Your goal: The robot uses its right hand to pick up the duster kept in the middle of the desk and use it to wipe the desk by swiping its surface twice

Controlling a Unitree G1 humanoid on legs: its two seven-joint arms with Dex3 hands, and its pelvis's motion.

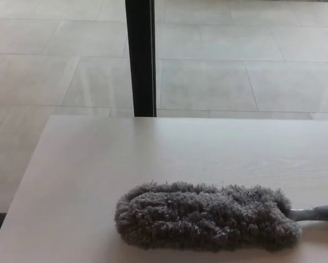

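A grey fluffy duster (205, 216) lies flat on the pale wooden desk (153, 153), near the front edge and right of centre. Its head stretches left to right. A light grey handle (316, 212) sticks out of the head's right end and runs off the picture's right edge. Neither of my hands shows in the head view.
The desk's left edge (21, 181) slants down toward the front left corner. Beyond the far edge a black vertical post (140, 57) stands against a tiled floor (235, 55).
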